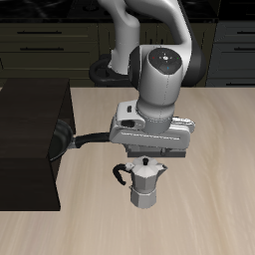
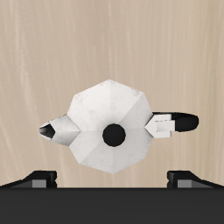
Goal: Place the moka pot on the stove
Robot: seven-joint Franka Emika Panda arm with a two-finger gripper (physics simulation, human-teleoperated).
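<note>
The moka pot (image 1: pixel 146 183) is small, silver and faceted, with a black side handle and a black lid knob. It stands upright on the wooden table near the front edge. My gripper (image 1: pixel 148 156) hangs above and behind it, a little over the lid. In the wrist view the pot (image 2: pixel 96 109) shows from above with its knob (image 2: pixel 114 134), handle (image 2: pixel 178 124) and spout (image 2: pixel 56 131). My gripper (image 2: pixel 112 178) is open, with the fingertips (image 2: pixel 38 178) wide apart and clear of the pot. The stove is not in view.
A large dark box-like cabinet (image 1: pixel 30 149) stands beside the pot. The black long handle of a frying pan (image 1: pixel 88 139) sticks out from the cabinet's side, close behind the pot. Dark drawers (image 1: pixel 50 40) line the back.
</note>
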